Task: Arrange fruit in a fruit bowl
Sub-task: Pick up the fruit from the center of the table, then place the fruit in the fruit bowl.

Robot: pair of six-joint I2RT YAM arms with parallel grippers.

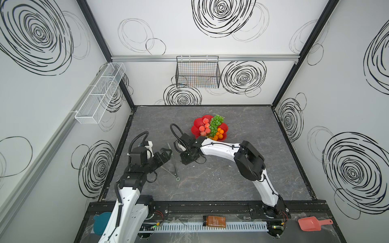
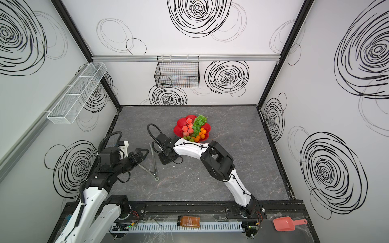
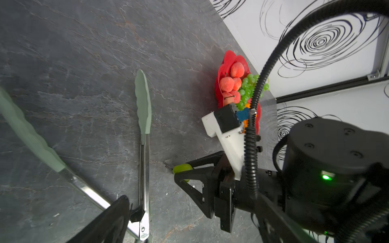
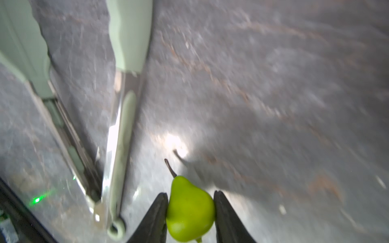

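Observation:
The red fruit bowl (image 1: 196, 124) stands at the table's middle back in both top views. It holds pink peaches (image 1: 205, 126), a bunch of green grapes (image 1: 215, 124), orange tangerines (image 1: 220, 132) and small green fruit (image 2: 188, 138) at its near rim. My right gripper (image 4: 191, 193) is shut on a green pear (image 4: 189, 210) with a dark stem, just above the table. In the top views the right gripper (image 1: 186, 160) points down, in front of and left of the bowl, and hides the pear. The left gripper (image 1: 167, 154) hovers open over the tongs, holding nothing.
Green-tipped metal tongs (image 1: 173, 162) lie spread open between the two grippers. A black wire basket (image 1: 197, 72) hangs on the back wall and a white mesh basket (image 1: 99, 92) on the left wall. A pink scoop (image 1: 311, 224), an amber jar (image 1: 214, 221) and a teal lid (image 1: 102, 223) sit on the front ledge.

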